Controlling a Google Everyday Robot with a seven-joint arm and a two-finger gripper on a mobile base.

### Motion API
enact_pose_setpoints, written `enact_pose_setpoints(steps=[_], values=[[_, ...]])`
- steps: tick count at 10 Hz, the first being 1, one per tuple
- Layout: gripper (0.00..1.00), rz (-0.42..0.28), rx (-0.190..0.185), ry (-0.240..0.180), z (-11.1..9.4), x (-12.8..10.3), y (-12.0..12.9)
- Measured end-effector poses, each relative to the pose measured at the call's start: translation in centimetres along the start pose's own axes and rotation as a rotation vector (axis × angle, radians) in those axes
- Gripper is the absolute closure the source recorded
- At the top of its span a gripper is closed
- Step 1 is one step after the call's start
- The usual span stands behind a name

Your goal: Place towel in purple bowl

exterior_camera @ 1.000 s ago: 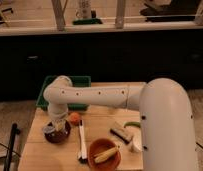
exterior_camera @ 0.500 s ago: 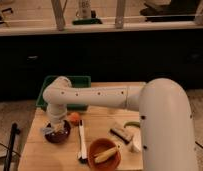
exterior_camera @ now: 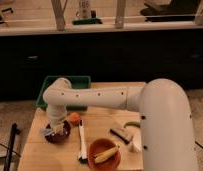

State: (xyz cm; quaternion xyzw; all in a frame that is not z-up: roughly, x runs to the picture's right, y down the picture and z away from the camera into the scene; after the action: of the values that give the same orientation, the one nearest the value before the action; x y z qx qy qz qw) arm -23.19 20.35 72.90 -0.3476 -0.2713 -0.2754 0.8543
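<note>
Towel, a pale crumpled cloth, sits at the dark purple round bowl near the wooden worktop's left edge, directly beneath the claw; whether the claw grips it or has let go, I cannot tell. Being soft, light and floppy, it would likely drape over the rim, so pinching a bunched fold suits best. An orange ball lies just beside the bowl.

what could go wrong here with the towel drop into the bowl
1. The gripper is low over the purple bowl, which sits near the table's left edge; a push down or sideways might tip or slide it.
2. The orange fruit lies right beside the bowl, so the arm could nudge it on the way out.
3. The towel seems to hang over the rim and may slip out.
</note>
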Motion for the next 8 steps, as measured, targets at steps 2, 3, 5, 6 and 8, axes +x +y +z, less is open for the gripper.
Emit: enact_pose_setpoints(steps=[2, 3, 5, 6, 8], values=[[0.61, 0.003, -0.004, 0.002, 0.05, 0.0, 0.05], [0.52, 0.004, -0.006, 0.003, 0.04, 0.08, 0.16], [0.31, 0.002, -0.008, 0.006, -0.11, 0.3, 0.42], [0.23, -0.002, -0.008, 0.008, -0.19, 0.4, 0.55], [0.2, -0.033, -0.005, 0.017, -0.36, 0.34, 0.61]])
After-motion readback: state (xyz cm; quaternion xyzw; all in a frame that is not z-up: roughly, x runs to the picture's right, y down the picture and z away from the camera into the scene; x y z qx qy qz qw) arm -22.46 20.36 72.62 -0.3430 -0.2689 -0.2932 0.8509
